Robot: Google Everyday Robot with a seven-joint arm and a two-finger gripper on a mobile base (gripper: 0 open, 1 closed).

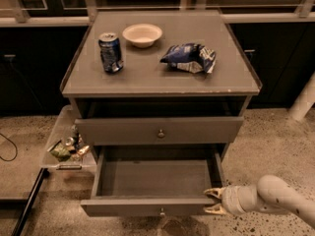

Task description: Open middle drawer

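Reaching in from the lower right, the gripper (212,201) is at the right end of the middle drawer (128,206), its fingers (214,192) closed on the edge of the front. That drawer is standing pulled well out from the cabinet (162,77), showing a bare floor. The upper drawer (123,131) is sitting shut above it. A white bowl (142,35), a blue can (110,52) and a crumpled chip bag (189,58) are resting on top. A side tray (61,127) is holding small clutter (69,149), too muddled to identify. The arm (275,195) is running off the right edge.
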